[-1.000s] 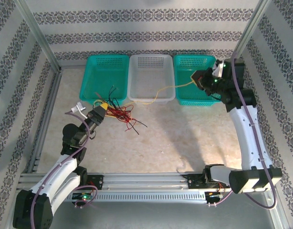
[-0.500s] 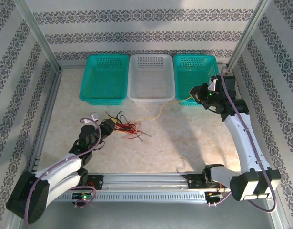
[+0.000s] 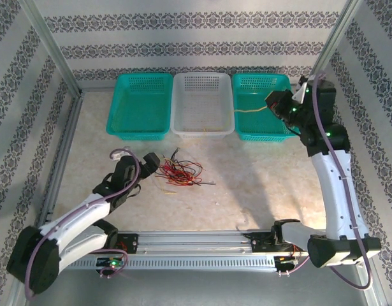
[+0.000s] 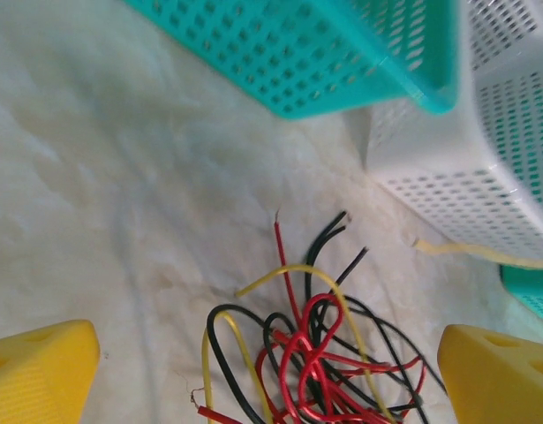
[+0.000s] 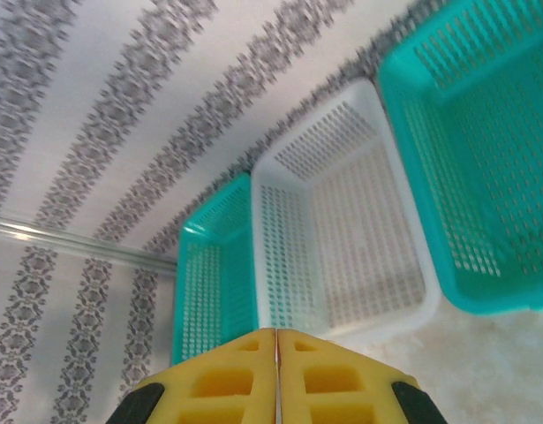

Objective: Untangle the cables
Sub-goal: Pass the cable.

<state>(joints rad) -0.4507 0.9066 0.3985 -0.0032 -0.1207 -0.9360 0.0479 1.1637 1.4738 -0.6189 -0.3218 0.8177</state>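
Left gripper (image 3: 152, 162): jaws standing wide apart, lower left.
Tangle (image 3: 180, 173): red, black, yellow cables just beside it.
Right gripper (image 3: 272, 102): pinched tight on yellow cable (image 3: 250, 109), upper right.

place: robot lab rig | cues: aluminium frame (image 3: 189, 238), patterned backdrop walls (image 3: 196, 38)

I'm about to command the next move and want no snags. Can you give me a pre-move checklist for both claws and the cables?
1. Left claw open, holding nothing: ok.
2. Right claw shut on the yellow cable: ok.
3. That cable's tail apart from the bundle: ok.
4. Bundle untangled: not ok; red, black, yellow strands loop together.
5. Tail inside the right teal basket: not ok; it reaches the white basket.
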